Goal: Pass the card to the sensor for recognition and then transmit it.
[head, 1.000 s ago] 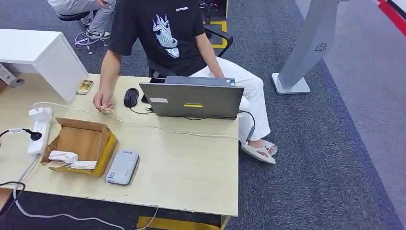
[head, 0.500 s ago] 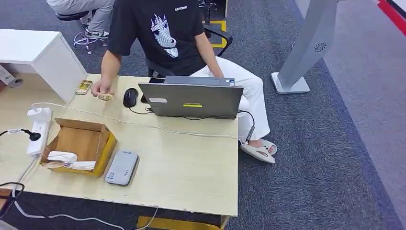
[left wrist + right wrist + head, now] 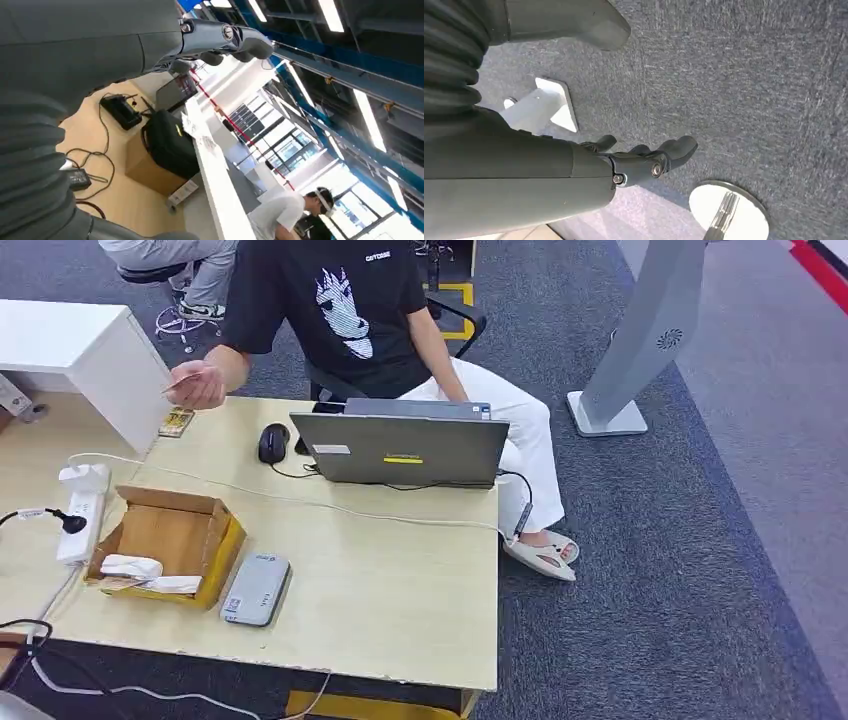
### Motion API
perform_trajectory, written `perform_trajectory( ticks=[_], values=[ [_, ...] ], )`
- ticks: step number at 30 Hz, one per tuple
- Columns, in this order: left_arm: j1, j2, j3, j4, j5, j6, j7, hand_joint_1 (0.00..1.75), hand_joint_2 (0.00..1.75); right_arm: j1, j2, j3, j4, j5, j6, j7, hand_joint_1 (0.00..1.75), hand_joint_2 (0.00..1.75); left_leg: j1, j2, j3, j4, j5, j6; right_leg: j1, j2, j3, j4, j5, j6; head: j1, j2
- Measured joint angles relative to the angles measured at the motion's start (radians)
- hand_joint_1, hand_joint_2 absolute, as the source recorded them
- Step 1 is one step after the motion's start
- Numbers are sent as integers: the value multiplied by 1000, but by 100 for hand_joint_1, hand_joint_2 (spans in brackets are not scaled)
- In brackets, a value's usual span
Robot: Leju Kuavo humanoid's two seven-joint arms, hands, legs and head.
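Observation:
A person in a black T-shirt [image 3: 340, 310] sits behind the table and holds a small tan card [image 3: 183, 382] in a raised hand [image 3: 203, 388] above the table's far left corner. The grey card sensor [image 3: 256, 589] lies flat near the table's front, beside the cardboard box. My left hand [image 3: 220, 42] is lifted with its fingers stretched out and nothing in it; the ceiling lies behind it. My right hand [image 3: 644, 160] hangs over grey carpet, fingers and thumb apart, holding nothing.
An open cardboard box [image 3: 170, 540] with white wrappings stands at the front left. A grey laptop [image 3: 400, 445], a black mouse [image 3: 273, 443], a white power strip [image 3: 82, 510] and a white cable [image 3: 300, 502] lie on the wooden table [image 3: 400, 610]. A small patterned item [image 3: 177, 421] lies by a white cabinet [image 3: 90, 355].
The person's hand has lifted the card off the table and raised it up and to the left. Nothing else on the table has moved.

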Motion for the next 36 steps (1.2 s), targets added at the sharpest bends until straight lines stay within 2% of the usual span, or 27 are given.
perform_trajectory(
  ticks=[3,6,12,16,24,36],
  values=[
    [-21,11,-115,39,-163,29,28,0,175,0,0,0,0,0,5,-2,0,175,0,0,0,0,0,0,0,0,2,0,0,0,0,0],
    [-29,45,-245,107,-396,97,68,0,175,-1,0,4,0,0,9,-5,0,175,0,0,0,0,1,0,0,0,2,0,2,0,0,0],
    [-57,68,-485,247,-575,166,131,0,175,0,0,37,-17,0,50,9,0,175,0,0,-1,0,1,1,0,0,2,0,2,0,0,0],
    [-61,68,-600,304,-595,196,153,0,175,-1,0,54,-19,0,49,12,0,175,-1,1,-1,0,1,1,-1,1,2,0,2,0,0,0],
    [-61,75,-680,331,-586,196,157,0,175,1,-2,61,-14,0,41,12,0,175,-1,1,-1,0,1,1,-1,1,0,0,2,0,0,0],
    [-61,82,-700,350,-586,196,161,0,175,2,-2,69,-13,0,42,12,0,175,-1,1,-2,0,1,1,-1,1,0,0,2,0,0,0]
  ],
)
